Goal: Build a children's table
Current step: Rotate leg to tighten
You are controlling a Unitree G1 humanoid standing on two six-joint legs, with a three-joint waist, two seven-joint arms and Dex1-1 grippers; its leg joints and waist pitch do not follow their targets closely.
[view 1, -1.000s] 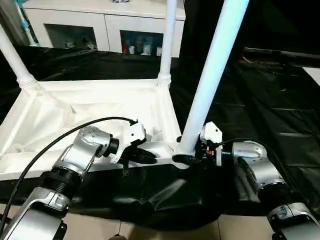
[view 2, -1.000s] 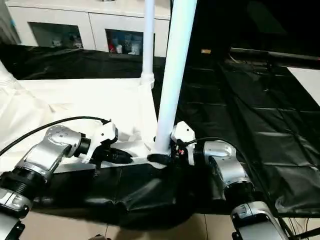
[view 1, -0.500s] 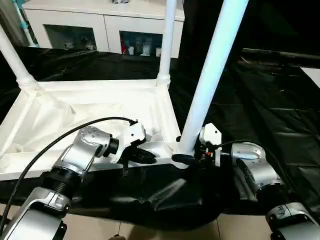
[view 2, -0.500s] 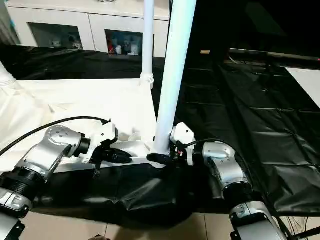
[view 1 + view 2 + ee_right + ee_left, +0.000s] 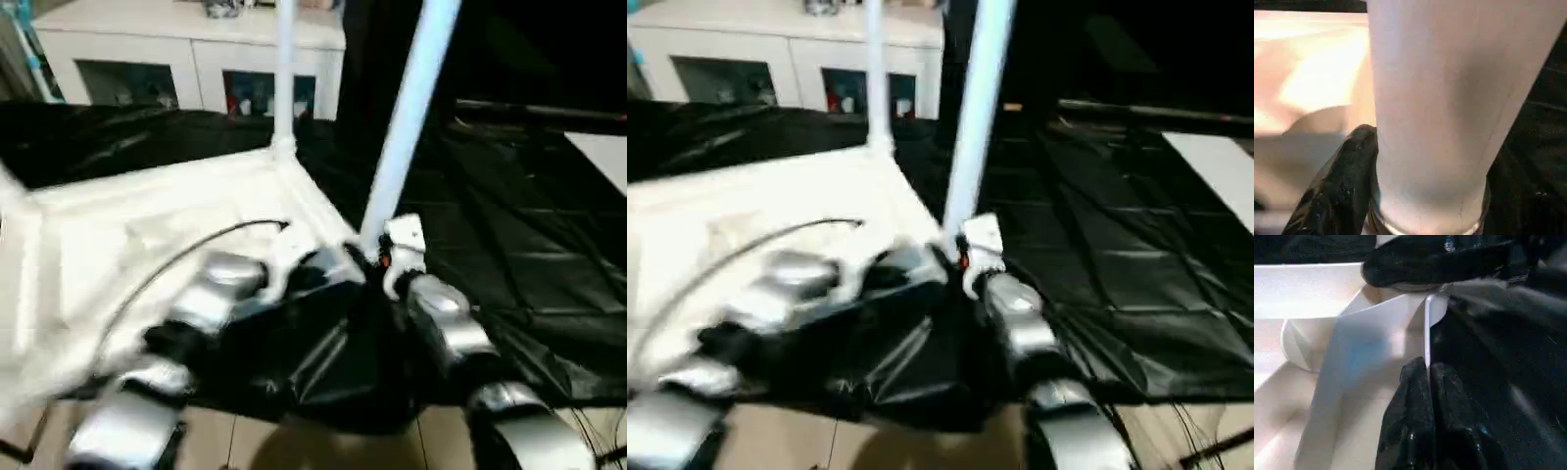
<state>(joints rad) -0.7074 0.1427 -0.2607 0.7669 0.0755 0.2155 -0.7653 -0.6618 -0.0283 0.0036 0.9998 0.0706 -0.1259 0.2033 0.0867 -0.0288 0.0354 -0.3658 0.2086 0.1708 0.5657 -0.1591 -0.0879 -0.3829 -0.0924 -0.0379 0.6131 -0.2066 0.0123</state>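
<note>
The children's table lies upside down, its white top on a black sheet. One white leg stands in the far corner socket. A second leg rises from the near right corner, and my right gripper is shut on its base; the right wrist view shows that leg clamped between black fingers. My left gripper sits just left of that corner. In the left wrist view its fingers are pinched shut on a thin white rim of the top.
A white cabinet with glass doors stands at the back. The black sheet spreads to the right and hangs over the near edge. Tiled floor shows below. A black cable arcs over my left forearm.
The whole picture has swung and blurred, so the camera has moved. Both grippers keep the same holds on the rim and on the near leg.
</note>
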